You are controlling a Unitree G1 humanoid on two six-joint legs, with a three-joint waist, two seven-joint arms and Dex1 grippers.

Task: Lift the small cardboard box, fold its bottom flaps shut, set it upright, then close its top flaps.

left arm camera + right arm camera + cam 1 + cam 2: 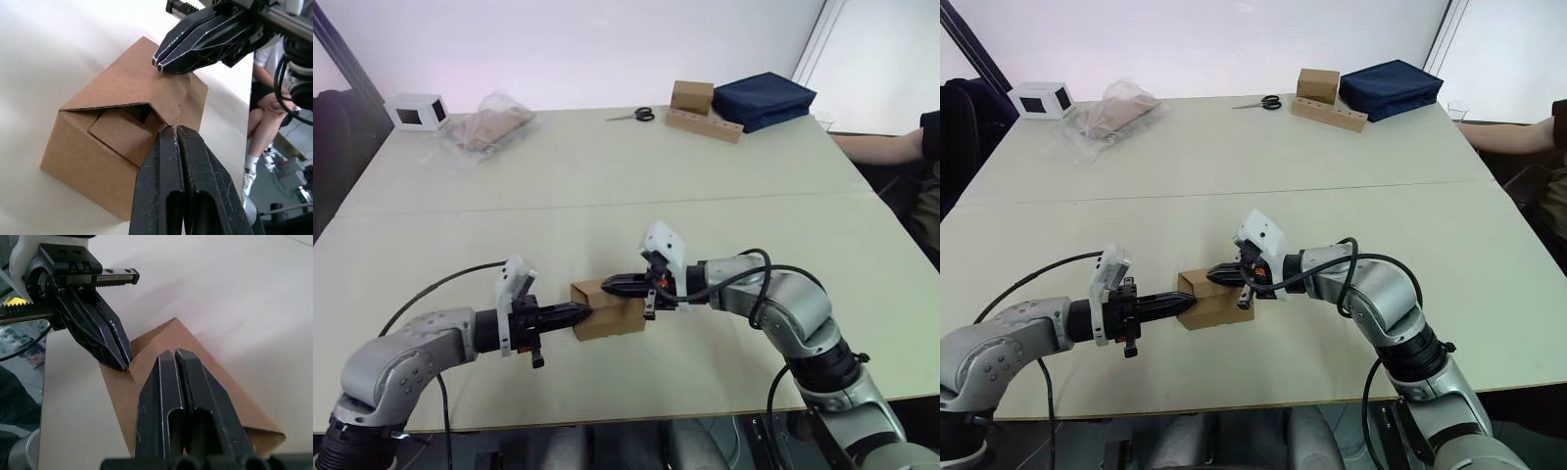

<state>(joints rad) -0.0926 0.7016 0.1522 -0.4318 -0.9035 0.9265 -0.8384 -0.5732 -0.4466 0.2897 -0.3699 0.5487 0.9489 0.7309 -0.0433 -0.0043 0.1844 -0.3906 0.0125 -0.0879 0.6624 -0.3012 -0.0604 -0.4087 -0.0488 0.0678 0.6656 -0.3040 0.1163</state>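
Observation:
The small cardboard box [612,311] is near the table's front edge. One end shows flaps [122,134] folded partly inward under a tapered flap; I cannot tell whether these are the top flaps or the bottom ones. My left gripper [583,312] is shut, its tip [174,130] touching the tapered flap's edge. My right gripper [608,285] is shut too, its tip [159,61] resting on the same flap. Neither gripper holds anything.
At the table's far side are a white cube with a dark window [416,111], a plastic bag [491,125], scissors [634,115], a brown cube on a hole-dotted slab [703,113] and a navy bag [764,98]. A person's arm [881,147] rests at the right edge.

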